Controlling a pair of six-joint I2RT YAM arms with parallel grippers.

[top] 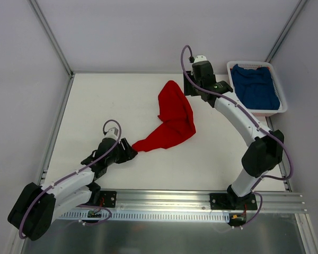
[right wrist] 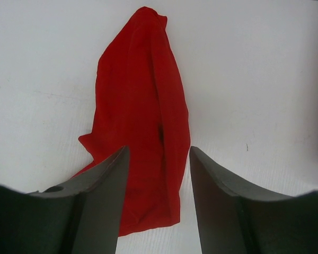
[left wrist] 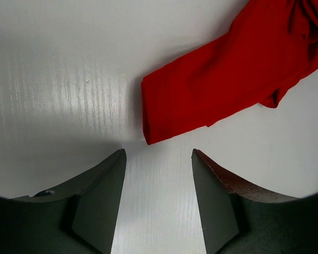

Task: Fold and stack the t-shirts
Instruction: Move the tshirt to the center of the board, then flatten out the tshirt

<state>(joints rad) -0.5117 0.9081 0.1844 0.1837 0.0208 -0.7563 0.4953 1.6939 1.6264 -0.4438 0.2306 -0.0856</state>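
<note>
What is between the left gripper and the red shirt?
Only a thin strip of bare table. The left wrist view shows the left gripper open, just short of the red shirt and its near end.

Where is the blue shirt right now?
In the top view, the blue shirt lies bunched inside the white basket at the far right corner of the table. It is apart from the red shirt, which is spread mid-table.
</note>
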